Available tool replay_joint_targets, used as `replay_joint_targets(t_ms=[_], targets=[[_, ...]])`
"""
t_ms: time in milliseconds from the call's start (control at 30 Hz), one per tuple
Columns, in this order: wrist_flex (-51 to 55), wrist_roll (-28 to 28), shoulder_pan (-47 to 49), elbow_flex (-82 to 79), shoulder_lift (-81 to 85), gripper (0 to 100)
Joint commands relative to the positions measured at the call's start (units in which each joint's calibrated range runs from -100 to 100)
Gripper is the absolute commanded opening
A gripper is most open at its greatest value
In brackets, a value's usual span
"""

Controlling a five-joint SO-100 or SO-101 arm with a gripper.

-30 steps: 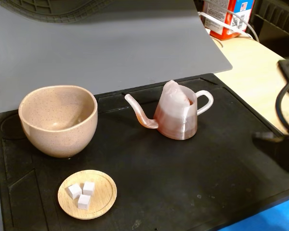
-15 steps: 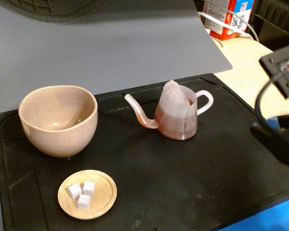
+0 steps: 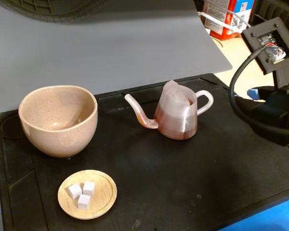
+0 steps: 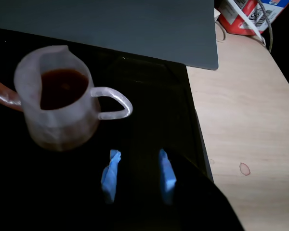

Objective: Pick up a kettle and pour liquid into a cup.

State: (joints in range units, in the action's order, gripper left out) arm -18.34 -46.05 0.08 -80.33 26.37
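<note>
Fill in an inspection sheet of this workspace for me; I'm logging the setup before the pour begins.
Surface: black mat on a wooden table, dry.
Job's things: kettle upright, dark liquid inside; cup upright, spout pointing toward it.
Clutter: wooden dish with three white cubes.
Grippers: gripper open, short of the kettle's handle, touching nothing.
Cables: black cable looping along the arm.
Surroundings: grey sheet behind; red carton.
</note>
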Motion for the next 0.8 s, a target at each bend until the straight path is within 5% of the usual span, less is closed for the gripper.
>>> replay_joint_targets(t_ms=[0,767], targets=[[-0.73,3.51,-0.49,2.56,-0.52,16],[-16.29,3.98,0.04,10.46,-17.15,18]])
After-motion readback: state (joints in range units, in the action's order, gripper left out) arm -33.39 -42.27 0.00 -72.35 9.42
